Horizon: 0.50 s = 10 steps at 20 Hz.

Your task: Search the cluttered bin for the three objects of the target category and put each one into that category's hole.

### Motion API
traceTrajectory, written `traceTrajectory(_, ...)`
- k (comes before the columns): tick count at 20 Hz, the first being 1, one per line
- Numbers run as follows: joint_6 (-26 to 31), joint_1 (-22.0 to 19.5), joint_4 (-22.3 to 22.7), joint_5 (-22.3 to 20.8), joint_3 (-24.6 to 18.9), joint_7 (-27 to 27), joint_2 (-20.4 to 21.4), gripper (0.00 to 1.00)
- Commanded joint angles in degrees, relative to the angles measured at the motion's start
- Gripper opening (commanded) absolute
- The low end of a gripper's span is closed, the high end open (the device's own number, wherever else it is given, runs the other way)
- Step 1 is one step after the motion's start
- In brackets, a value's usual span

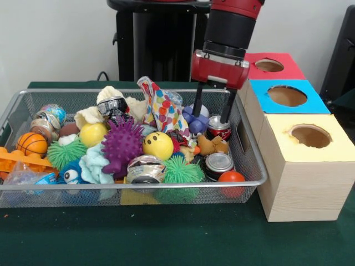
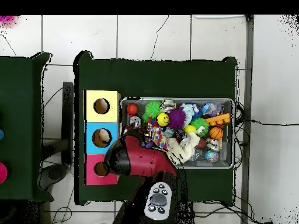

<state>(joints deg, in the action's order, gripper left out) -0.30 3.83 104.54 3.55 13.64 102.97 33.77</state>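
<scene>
1. Green-clothed table carries the bin [image 1: 252, 166], with the red-topped hole [image 1: 269, 65] behind it.
2. Your gripper [image 1: 211, 113] hangs spread, empty.
3. Below it lies the red soda can: firm and light, so pinch its body.

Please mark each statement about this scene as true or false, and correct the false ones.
1. The gripper hangs over the bin with its jaws open. True.
2. The red-topped hole is on the box farthest from the front camera. True.
3. The gripper holds the brown teddy. False: the teddy lies in the bin.
4. The purple spiky ball sits on the yellow-topped box. False: it is in the bin.
</scene>
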Motion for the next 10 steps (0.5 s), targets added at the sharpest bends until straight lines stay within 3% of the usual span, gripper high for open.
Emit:
traceTrajectory(1, 1.1, 0.4, -3.7, 3.5, -4.6, 10.7, -4.8, 1.0)
traceTrajectory(10, -2.3, 1.8, -4.1, 5.6, -4.6, 11.8, -10.4, 1.0)
